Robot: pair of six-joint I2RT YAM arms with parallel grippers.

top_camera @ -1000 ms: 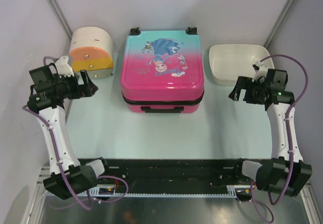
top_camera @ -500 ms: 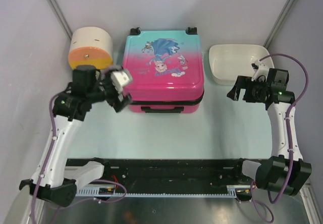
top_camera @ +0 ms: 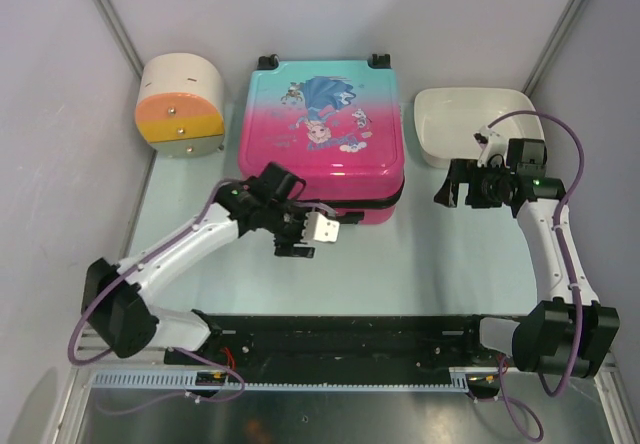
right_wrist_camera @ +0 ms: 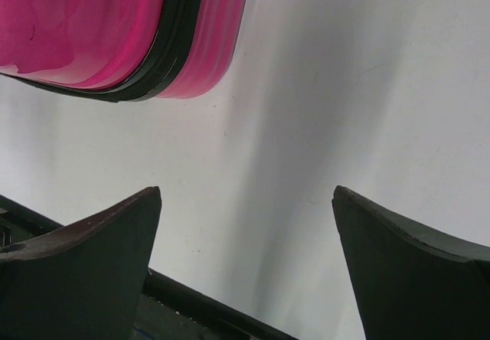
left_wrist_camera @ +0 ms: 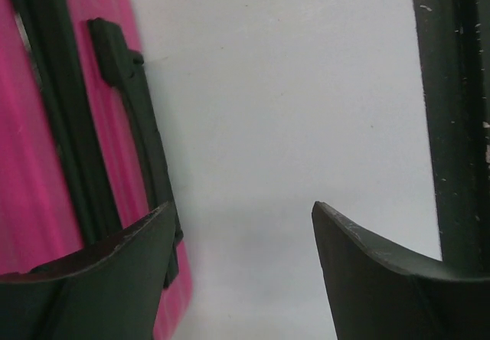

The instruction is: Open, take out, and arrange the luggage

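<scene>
The luggage [top_camera: 320, 129] lies flat and zipped shut at the back middle of the table, princess print up, its black handle [top_camera: 318, 216] on the near side. My left gripper [top_camera: 293, 239] is open and empty, low in front of the luggage's near left side. In the left wrist view [left_wrist_camera: 241, 210] the pink shell [left_wrist_camera: 46, 164] and the handle [left_wrist_camera: 130, 102] lie beyond my left finger. My right gripper [top_camera: 450, 186] is open and empty, a little right of the luggage. In the right wrist view [right_wrist_camera: 246, 194] the luggage's corner [right_wrist_camera: 115, 26] lies ahead, apart from the fingers.
A cream-and-orange drawer box [top_camera: 182, 104] stands at the back left. A white basin [top_camera: 470, 124] sits at the back right, just behind my right wrist. The black base rail [top_camera: 340, 339] runs along the near edge. Slanted frame posts stand at both back corners.
My left arm has swung from beside the drawer box across to the front of the luggage. My right gripper has moved slightly left, toward the luggage.
</scene>
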